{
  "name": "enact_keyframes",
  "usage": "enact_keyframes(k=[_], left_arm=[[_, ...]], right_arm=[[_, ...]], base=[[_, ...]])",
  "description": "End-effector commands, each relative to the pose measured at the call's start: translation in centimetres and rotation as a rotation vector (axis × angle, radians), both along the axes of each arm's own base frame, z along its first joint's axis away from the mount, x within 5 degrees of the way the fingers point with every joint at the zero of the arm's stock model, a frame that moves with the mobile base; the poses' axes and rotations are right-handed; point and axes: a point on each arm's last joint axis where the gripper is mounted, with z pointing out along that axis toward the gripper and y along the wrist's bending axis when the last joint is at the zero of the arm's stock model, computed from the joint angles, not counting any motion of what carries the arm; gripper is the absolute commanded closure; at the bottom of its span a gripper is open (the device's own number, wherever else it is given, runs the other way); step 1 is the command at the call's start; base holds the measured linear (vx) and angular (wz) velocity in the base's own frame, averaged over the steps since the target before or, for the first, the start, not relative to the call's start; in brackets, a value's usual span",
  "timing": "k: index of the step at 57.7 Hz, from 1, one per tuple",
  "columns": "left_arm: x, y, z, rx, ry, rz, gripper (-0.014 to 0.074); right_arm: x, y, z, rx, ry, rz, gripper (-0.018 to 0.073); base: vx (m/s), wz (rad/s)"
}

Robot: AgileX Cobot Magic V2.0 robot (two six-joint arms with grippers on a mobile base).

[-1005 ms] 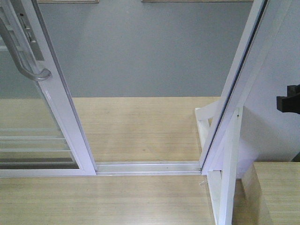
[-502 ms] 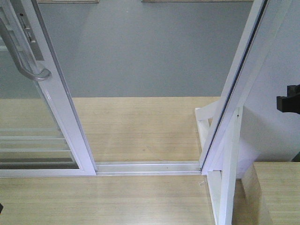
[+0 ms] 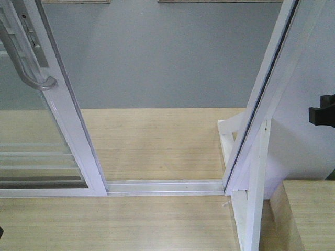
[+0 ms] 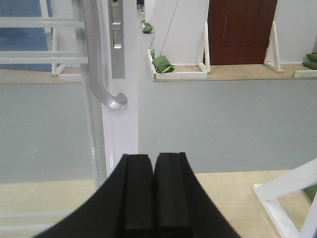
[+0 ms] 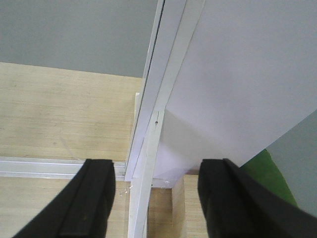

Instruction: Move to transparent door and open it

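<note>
The transparent door [image 3: 31, 130] stands at the left of the front view, clear glass with thin white bars in a glossy white frame. Its curved grey pull handle [image 3: 32, 73] is at the upper left. An open gap lies between the door's edge and the slanted white frame post [image 3: 261, 104]. In the left wrist view my left gripper [image 4: 153, 161] is shut and empty, just below and right of the handle [image 4: 99, 64], in front of the door's stile [image 4: 121, 129]. My right gripper [image 5: 161, 166] is open and empty, with its fingers either side of the slanted post [image 5: 148, 163].
The floor track [image 3: 162, 186] runs across the gap on the wooden floor. A white brace and a wooden block [image 3: 298, 214] stand at the lower right. A black arm part [image 3: 321, 114] shows at the right edge. Beyond are grey floor, a white-framed stand with green bags [image 4: 163, 63] and a brown door [image 4: 240, 29].
A small dark shape has appeared at the lower left corner of the front view. Nothing else has visibly moved.
</note>
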Motion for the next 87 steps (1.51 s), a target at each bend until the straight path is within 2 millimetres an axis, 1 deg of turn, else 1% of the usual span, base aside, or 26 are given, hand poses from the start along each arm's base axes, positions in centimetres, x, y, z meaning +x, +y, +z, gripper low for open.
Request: enact_keyframes(k=[1,7,10,15,19,23,28,29,35,43,49,52,58,71,76,87], left_arm=[[0.0,0.0,0.2,-0.017,-0.071,0.005,0.0599],[0.0,0.0,0.2,-0.017,-0.071,0.005,0.0599],[0.0,0.0,0.2,-0.017,-0.071,0.005,0.0599],[0.0,0.0,0.2,-0.017,-0.071,0.005,0.0599],[0.0,0.0,0.2,-0.017,-0.071,0.005,0.0599],[0.0,0.0,0.2,-0.017,-0.071,0.005,0.0599],[0.0,0.0,0.3,-0.018,-0.072,0.005,0.0599],[0.0,0.0,0.3,-0.018,-0.072,0.005,0.0599],[0.0,0.0,0.3,-0.018,-0.072,0.005,0.0599],[0.0,0.0,0.3,-0.018,-0.072,0.005,0.0599],[0.0,0.0,0.3,-0.018,-0.072,0.005,0.0599],[0.0,0.0,0.3,-0.018,-0.072,0.005,0.0599],[0.0,0.0,0.3,-0.018,-0.072,0.005,0.0599],[0.0,0.0,0.3,-0.018,-0.072,0.005,0.0599],[0.0,0.0,0.2,-0.017,-0.071,0.005,0.0599],[0.0,0.0,0.2,-0.018,-0.072,0.005,0.0599]], right_arm=[[0.1,-0.1,1.5,-0.02,-0.092,0.026,0.012],[-0.5,-0.5,1.7,-0.065,-0.126,0.03,0.0136],[-1.2,-0.8,1.5,-0.076,-0.141,0.032,0.0155],[-2.8,-1.4,0.6,-0.073,-0.163,0.039,0.0214],[-4.1,-1.9,-0.6,-0.056,-0.173,0.032,0.0286],[-5.3,-2.5,-1.4,-0.003,-0.197,0.003,0.0382],[-6.7,-3.2,-1.9,0.069,-0.255,-0.048,0.0526],[-7.2,-3.3,-2.1,0.084,-0.273,-0.054,0.0572],[-8.5,-3.4,-2.5,0.073,-0.392,-0.016,0.0572],[-9.5,-3.1,-3.4,0.005,-0.553,0.061,0.0571],[-9.8,-3.0,-4.9,0.078,-0.64,0.033,0.0569],[-10.0,-3.1,-6.0,0.124,-0.67,0.011,0.0568],[-10.5,-3.1,-8.0,0.135,-0.731,0.003,0.0568],[-11.9,-2.9,-12.6,0.141,-0.771,0.01,0.0568],[-11.9,-3.0,-13.2,0.126,-0.696,0.008,0.0568],[-11.9,-2.9,-13.4,0.154,-0.683,0.001,0.0568]], base=[[0.0,0.0],[0.0,0.0],[0.0,0.0],[0.0,0.0],[0.0,0.0],[0.0,0.0],[0.0,0.0],[0.0,0.0],[0.0,0.0],[0.0,0.0],[0.0,0.0],[0.0,0.0],[0.0,0.0],[0.0,0.0],[0.0,0.0],[0.0,0.0]])
